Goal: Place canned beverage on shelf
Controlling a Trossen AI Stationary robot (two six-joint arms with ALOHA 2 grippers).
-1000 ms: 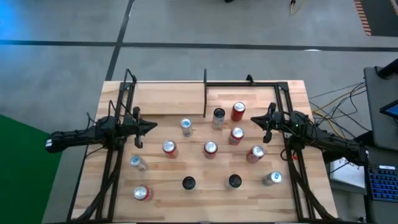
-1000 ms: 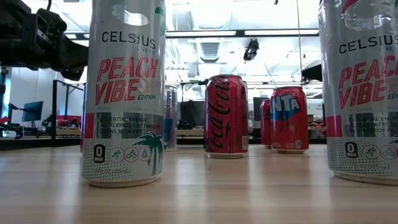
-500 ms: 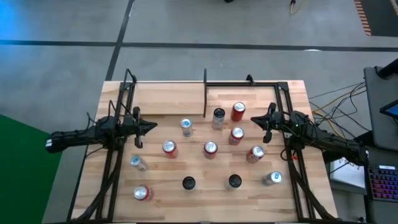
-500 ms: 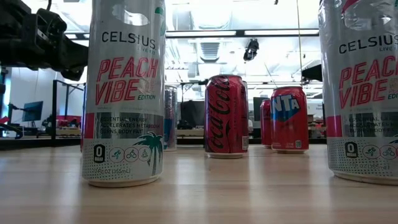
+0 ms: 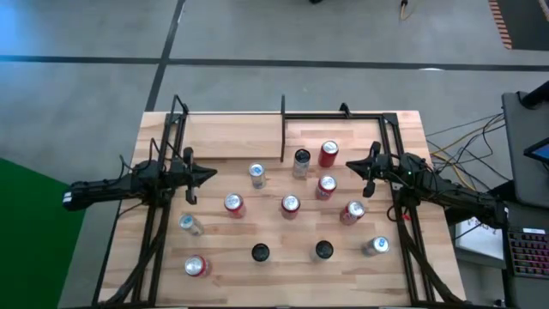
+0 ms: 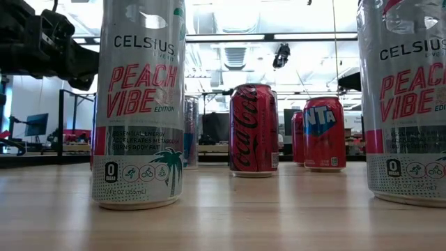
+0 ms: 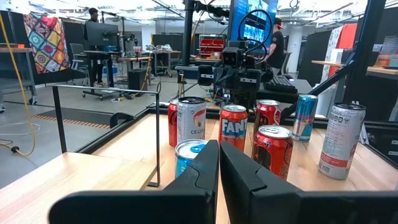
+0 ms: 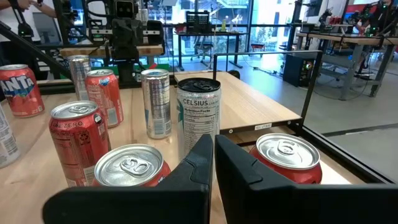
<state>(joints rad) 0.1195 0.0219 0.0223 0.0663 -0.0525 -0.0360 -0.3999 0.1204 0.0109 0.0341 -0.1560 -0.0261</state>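
Observation:
Several cans stand scattered on the wooden table (image 5: 163,283): red ones (image 5: 290,205), silver ones (image 5: 256,175) and black-topped Celsius cans (image 5: 301,160). The shelf (image 5: 232,137), a light wood plank edged by black rods with an upright divider rod (image 5: 283,129), holds no can at the table's far side. My left gripper (image 5: 212,174) is shut and empty at the left, pointing toward the cans. My right gripper (image 5: 349,165) is shut and empty at the right, beside a red can (image 5: 326,186). Both shut gaps show in the wrist views (image 7: 218,168) (image 8: 213,162).
Two Celsius cans (image 6: 139,104) (image 6: 404,97) stand close to the near edge, with a Coke can (image 6: 253,129) and a Fanta can (image 6: 323,132) behind them. Black frame rails (image 5: 154,232) (image 5: 412,249) run along both table sides. A laptop (image 5: 532,249) sits off the right edge.

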